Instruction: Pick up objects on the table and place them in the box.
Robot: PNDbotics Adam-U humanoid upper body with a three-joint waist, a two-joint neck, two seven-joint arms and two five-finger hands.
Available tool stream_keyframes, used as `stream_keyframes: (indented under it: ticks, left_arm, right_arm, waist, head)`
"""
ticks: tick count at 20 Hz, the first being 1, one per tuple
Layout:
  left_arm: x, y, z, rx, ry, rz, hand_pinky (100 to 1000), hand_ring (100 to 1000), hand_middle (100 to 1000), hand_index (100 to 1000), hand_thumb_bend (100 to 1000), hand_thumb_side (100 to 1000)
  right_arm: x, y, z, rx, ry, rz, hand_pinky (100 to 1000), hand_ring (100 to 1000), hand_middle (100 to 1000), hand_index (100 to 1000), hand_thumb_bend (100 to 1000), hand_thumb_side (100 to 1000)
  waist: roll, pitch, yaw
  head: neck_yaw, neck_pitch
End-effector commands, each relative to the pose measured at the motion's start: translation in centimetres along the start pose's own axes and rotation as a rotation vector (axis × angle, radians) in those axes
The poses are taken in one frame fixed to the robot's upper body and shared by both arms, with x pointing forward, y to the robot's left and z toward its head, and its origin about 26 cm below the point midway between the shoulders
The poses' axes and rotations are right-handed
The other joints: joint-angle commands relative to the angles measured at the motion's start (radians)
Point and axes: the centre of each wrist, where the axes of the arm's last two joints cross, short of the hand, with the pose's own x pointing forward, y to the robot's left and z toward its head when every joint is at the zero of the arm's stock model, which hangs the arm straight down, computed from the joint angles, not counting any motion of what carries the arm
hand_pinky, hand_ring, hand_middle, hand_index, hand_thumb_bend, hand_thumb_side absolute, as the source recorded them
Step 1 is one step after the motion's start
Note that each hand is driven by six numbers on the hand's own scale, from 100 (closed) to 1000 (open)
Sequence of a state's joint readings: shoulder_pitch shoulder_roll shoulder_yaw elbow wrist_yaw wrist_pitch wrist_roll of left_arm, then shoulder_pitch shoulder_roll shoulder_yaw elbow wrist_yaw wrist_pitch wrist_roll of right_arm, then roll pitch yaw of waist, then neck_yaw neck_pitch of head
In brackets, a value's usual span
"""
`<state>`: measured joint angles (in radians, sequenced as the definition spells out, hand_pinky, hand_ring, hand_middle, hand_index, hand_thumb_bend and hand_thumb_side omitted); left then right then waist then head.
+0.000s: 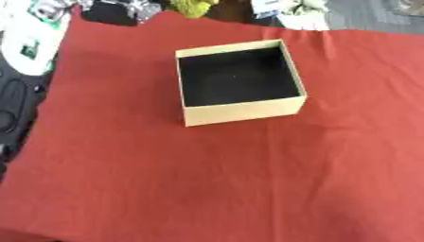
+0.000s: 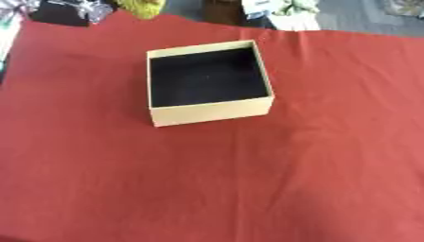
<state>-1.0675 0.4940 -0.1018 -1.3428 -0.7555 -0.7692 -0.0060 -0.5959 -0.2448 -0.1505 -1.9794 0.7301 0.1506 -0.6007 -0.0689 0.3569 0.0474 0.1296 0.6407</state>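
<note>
A tan cardboard box [image 1: 240, 113] with a black inside stands open on the red cloth [image 1: 207, 179], a little left of the middle and toward the far side. I see nothing inside it. My left hand shows at the top left in both views. No loose object lies on the red cloth around the box.
My left hand holds up a yellow-green thing. Beyond the cloth's far edge sit a dark item [image 1: 116, 12] and pale packets [image 1: 290, 10]. The white, green and dark parts at the left edge are my left arm.
</note>
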Motion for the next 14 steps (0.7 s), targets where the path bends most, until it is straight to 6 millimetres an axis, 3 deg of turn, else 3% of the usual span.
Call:
stream_keyframes:
  ticks: [1,6,14]
  left_arm:
    - [-0.3,-0.2,-0.9,-0.017,-0.01,-0.019,431,470,414,632,211,100]
    - [-0.2,-2.8,-0.9,-0.075,-0.011,0.024,435,468,409,633,210,100]
    - [1.2,-6.7,-0.2,-0.207,-0.061,0.063,448,476,430,641,217,119]
  right_arm:
    - [0.9,-0.1,-0.6,-0.038,-0.029,-0.03,733,859,556,527,100,620]
    - [1.2,0.2,-0.4,-0.046,-0.027,-0.053,732,858,555,526,100,621]
    - [1.1,0.1,-0.4,-0.056,-0.026,-0.05,731,859,555,525,100,622]
  waist:
    - [0.0,-0.031,-0.012]
    - [-0.006,-0.031,-0.033]
    - [0.0,-0.027,-0.025]
  head:
    - [0.023,-0.003]
    - [0.042,-0.001]
    - [0.03,0.005]
